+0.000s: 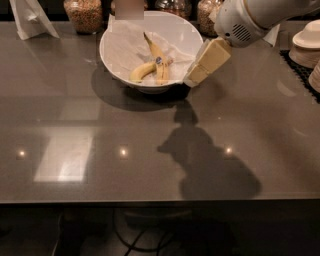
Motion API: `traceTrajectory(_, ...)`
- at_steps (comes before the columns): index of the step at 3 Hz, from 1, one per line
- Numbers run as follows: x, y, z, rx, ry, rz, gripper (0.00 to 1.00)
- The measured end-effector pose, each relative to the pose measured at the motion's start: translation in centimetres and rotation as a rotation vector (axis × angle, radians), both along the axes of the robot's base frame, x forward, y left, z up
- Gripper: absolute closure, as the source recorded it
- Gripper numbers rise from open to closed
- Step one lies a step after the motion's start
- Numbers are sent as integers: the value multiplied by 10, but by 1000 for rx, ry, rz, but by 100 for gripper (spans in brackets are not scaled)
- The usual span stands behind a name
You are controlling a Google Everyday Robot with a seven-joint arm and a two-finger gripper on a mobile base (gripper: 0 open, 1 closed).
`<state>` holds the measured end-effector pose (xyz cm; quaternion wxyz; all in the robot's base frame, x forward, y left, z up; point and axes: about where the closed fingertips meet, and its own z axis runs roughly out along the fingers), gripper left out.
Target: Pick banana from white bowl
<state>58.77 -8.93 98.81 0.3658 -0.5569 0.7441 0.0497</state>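
Note:
The white bowl [112, 37] with a crinkled paper liner stands at the back middle of the dark table. In it lie the longer banana [158, 59] with a small blue sticker and dark stem, and a shorter banana [141, 71] to its left. My gripper [201, 67] hangs from the white arm at the upper right. Its cream fingers reach down to just beside the bowl's right rim, above the table. It holds nothing.
Glass jars of grains [82, 14] line the back edge behind the bowl. A white napkin holder [31, 18] stands at the back left. Stacked pale bowls [307, 47] sit on a black mat at the right edge.

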Motion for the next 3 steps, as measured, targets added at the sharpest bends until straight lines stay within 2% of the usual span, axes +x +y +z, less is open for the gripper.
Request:
traceTrajectory(1,8,11,-1,22,-29,-13,0)
traceTrajectory(3,54,56,-6,105,-91,-60,0)
